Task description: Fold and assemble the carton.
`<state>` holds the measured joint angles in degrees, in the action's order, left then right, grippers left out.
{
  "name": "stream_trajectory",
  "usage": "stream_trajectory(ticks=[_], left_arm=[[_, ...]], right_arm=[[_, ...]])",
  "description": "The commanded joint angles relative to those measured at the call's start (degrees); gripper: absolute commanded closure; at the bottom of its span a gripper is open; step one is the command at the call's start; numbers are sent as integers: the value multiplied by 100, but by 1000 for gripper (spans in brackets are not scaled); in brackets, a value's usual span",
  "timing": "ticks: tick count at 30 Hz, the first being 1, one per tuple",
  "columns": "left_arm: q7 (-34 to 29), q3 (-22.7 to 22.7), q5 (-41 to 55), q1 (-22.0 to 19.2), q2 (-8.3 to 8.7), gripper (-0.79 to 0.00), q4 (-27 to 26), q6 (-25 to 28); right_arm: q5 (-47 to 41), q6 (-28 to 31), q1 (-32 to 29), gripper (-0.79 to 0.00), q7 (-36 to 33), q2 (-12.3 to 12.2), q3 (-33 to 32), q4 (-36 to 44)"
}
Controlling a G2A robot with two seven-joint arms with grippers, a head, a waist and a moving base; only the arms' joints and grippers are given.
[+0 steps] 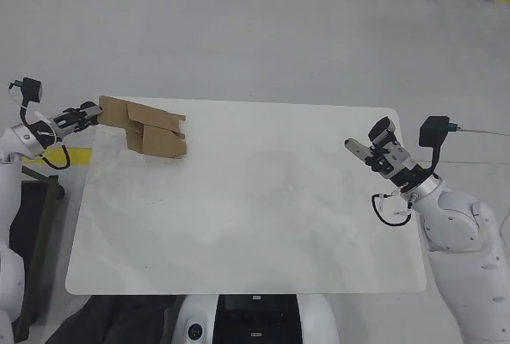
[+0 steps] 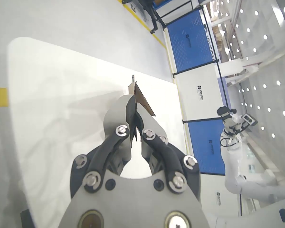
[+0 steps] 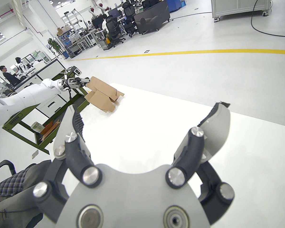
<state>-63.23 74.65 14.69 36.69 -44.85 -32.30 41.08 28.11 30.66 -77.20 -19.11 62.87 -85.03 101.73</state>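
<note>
A flat brown carton (image 1: 147,127) hangs over the far left corner of the white table (image 1: 255,215), its lower edge near the surface. My left gripper (image 1: 93,114) is shut on the carton's left edge. In the left wrist view the carton (image 2: 142,99) shows edge-on between the closed fingers (image 2: 133,110). From the right wrist view the carton (image 3: 102,94) appears far off with the left gripper (image 3: 84,81) pinching it. My right gripper (image 1: 366,150) stands open above the table's right edge, nothing between its fingers (image 3: 73,117).
A green metal rack (image 3: 33,119) holding flat cardboard sits beside the table's left side. Dark fabric (image 1: 117,318) lies at the near left corner. The table's middle is bare white surface.
</note>
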Motion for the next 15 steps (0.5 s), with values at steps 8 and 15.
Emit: stream_trajectory(ticks=[8, 15], left_arm=[[-493, -350, 1135, 549, 53, 0, -1687, -495], [-668, -786, 1473, 433, -24, 0, -2357, -671]], right_arm=[[0, 0, 0, -785, 0, 0, 0, 0], [0, 0, 0, -785, 0, 0, 0, 0]])
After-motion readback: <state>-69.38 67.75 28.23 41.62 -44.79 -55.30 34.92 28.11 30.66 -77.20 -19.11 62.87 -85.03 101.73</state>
